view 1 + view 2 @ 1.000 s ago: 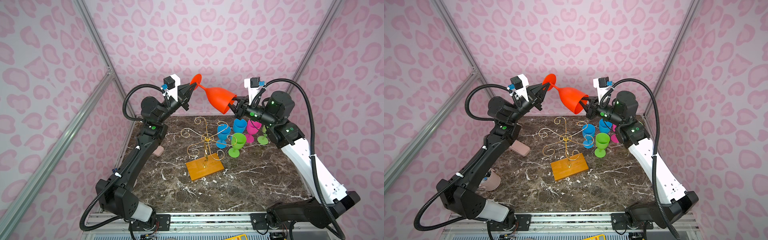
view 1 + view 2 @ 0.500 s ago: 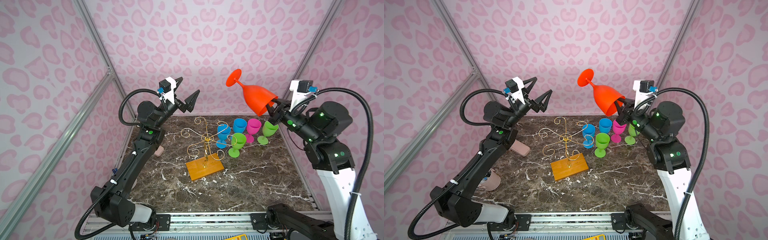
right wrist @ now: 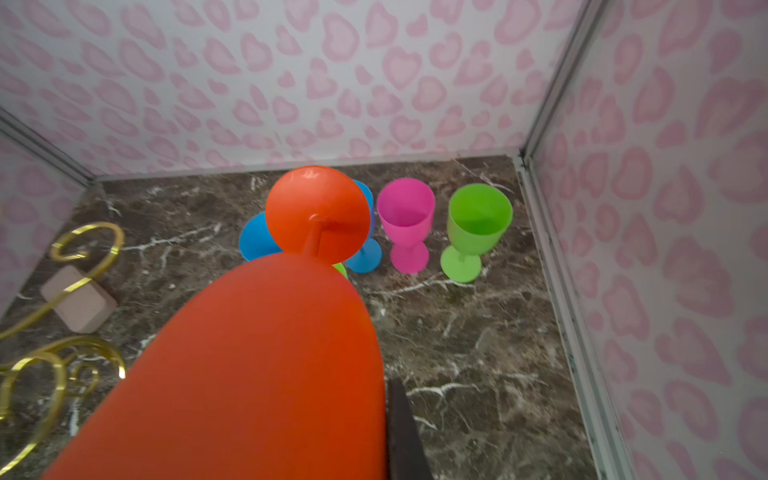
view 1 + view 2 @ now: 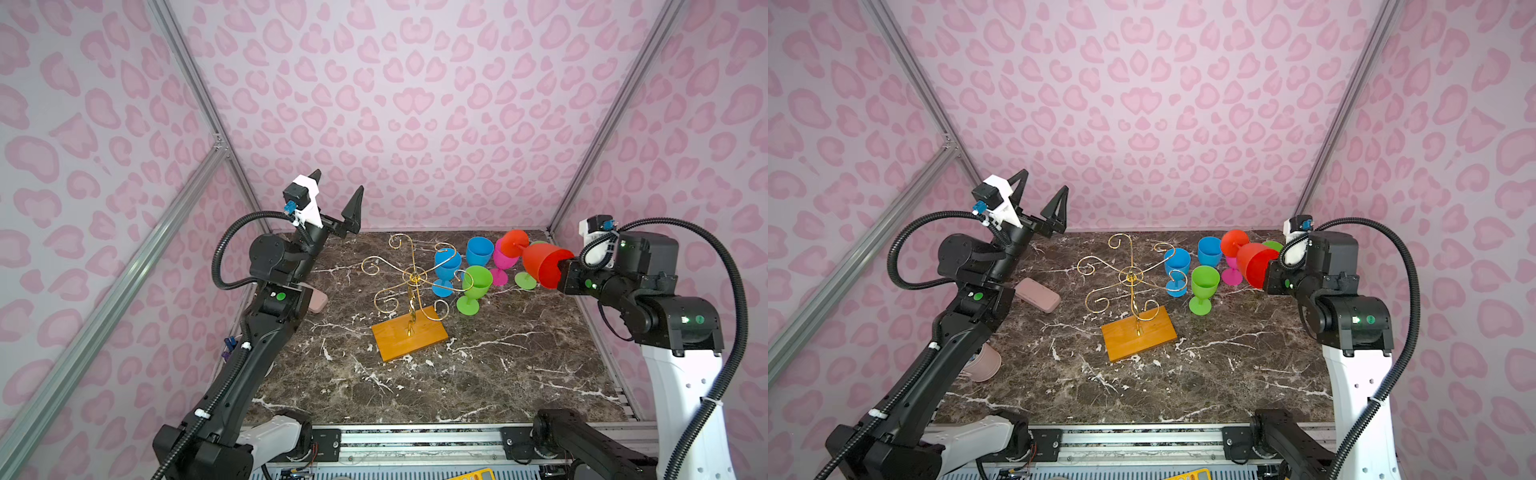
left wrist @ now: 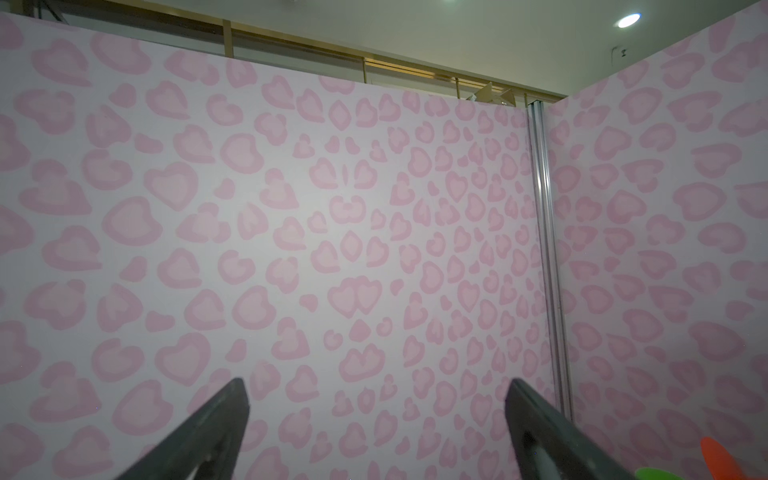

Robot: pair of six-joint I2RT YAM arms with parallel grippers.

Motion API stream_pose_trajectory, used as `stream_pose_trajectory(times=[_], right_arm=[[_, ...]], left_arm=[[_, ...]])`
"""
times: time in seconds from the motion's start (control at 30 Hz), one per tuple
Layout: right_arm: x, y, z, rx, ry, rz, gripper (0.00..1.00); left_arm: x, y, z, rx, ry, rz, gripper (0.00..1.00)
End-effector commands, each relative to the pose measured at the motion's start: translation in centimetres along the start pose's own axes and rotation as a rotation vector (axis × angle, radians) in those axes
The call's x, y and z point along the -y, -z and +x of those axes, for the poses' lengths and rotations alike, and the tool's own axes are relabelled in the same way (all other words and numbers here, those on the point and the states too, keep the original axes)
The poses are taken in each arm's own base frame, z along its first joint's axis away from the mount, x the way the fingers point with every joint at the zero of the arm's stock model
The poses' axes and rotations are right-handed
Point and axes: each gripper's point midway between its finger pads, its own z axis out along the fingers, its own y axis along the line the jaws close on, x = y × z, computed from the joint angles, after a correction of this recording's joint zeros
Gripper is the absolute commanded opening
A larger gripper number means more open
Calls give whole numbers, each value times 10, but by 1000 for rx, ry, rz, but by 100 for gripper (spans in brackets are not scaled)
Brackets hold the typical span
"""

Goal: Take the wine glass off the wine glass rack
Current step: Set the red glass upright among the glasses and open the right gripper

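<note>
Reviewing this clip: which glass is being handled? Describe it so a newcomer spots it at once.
Start at the gold rack mid-scene, then look to the standing glasses at the back right. At that group's right edge the right gripper holds the red glass by its rim. It alone is red, tipped sideways and held aloft.
</note>
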Motion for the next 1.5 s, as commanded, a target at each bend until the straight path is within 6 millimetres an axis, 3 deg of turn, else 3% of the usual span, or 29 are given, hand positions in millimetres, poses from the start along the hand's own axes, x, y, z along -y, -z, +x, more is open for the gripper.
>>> stream_pose_trajectory(times=[0.0,0.17,0.73,1.1,1.47], right_arm=[[29,-5,14,-63,35,166,0],[32,-25,34,-174,48,181,0],[24,-140,84,-557,85,130,0],[22,-196,98,-716,156,177,0],[17,-231,101,-756,170,157,0]], left_arm=[[-10,8,-15,49,-51,-61,97],[-11,16,-11,36,-74,-66,97],[-31,49,9,-14,-87,-154,97],[-38,65,22,-48,-78,-190,97],[-44,72,29,-69,-87,-216,97]])
